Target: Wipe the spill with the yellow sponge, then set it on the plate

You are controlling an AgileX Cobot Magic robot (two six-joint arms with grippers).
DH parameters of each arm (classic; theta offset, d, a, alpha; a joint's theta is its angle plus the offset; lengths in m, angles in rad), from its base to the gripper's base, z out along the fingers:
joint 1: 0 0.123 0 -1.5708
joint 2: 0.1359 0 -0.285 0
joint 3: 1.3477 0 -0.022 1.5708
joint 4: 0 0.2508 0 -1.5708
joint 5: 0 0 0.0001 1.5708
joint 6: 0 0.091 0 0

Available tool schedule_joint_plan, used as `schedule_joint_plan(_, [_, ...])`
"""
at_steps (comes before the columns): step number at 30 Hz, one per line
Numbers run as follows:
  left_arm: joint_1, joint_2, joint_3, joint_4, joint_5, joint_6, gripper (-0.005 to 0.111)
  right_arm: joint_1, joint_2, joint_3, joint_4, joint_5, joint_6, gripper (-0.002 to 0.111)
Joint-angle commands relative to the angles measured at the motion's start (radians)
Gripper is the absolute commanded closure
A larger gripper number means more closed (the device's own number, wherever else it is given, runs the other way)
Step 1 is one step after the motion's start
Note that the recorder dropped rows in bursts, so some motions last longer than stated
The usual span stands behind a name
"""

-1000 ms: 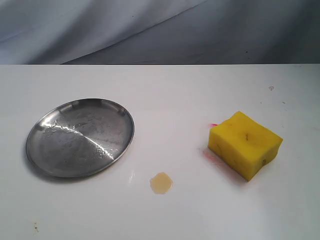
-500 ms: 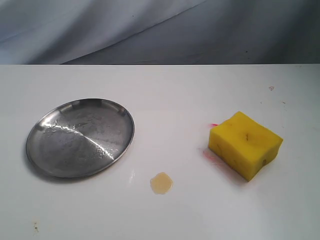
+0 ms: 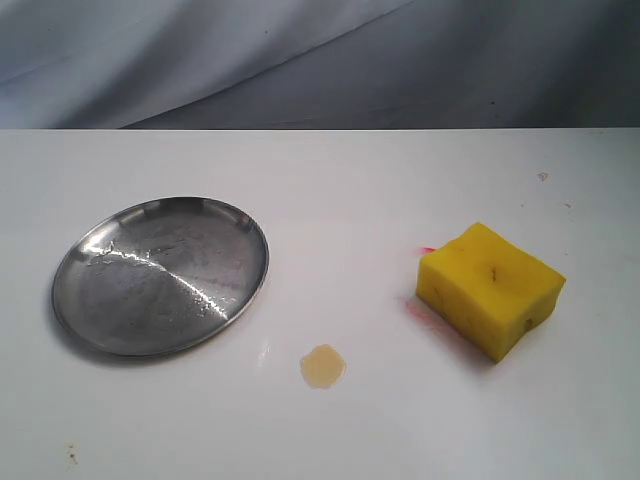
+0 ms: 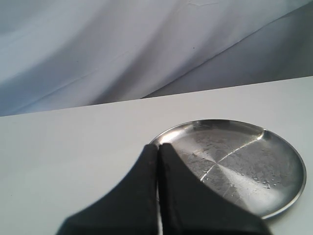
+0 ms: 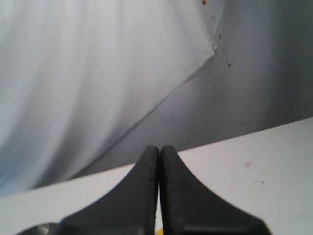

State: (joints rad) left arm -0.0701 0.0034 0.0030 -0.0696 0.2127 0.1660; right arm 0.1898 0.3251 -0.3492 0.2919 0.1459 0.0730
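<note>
Plate (image 3: pixel 160 275): on counter (image 3: pixel 330 170); yellow sponge (image 3: pixel 490 290) and spill (image 3: pixel 322 366) lie outside it
Left gripper (image 4: pixel 158 147): clenched, near plate
Right gripper (image 5: pixel 159 148): clenched, raised

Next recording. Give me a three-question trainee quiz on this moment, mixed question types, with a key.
1. True or false: the yellow sponge lies on the table, not touching the spill.
2. In the exterior view, the plate lies: A) left of the spill; B) right of the yellow sponge; C) under the yellow sponge.
3. Fill in: the left gripper and the right gripper each have their jaws ____.

Key: 1 true; 2 A; 3 shut, holding nothing.
</note>
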Motion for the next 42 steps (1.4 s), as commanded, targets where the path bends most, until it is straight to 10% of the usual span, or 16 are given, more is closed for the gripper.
schedule_joint_plan(1, [0.001,-0.003,-0.003,0.001,-0.006,-0.008,0.107,-0.002,0.209,-0.161,-0.024,0.167,-0.165,0.108])
schedule_joint_plan(15, [0.001,-0.003,-0.003,0.001,-0.006,-0.008,0.107,0.079,0.875,-0.486,0.004,0.474,-0.381,0.104])
schedule_joint_plan(27, [0.001,-0.003,-0.003,0.001,-0.006,-0.008,0.107,0.079,1.238,-0.56,-0.066,0.399,-0.39,0.026])
schedule_joint_plan(42, [0.001,-0.003,-0.003,0.001,-0.006,-0.008,0.107,0.079,1.501,-0.56,-0.098,0.229,-0.39,0.032])
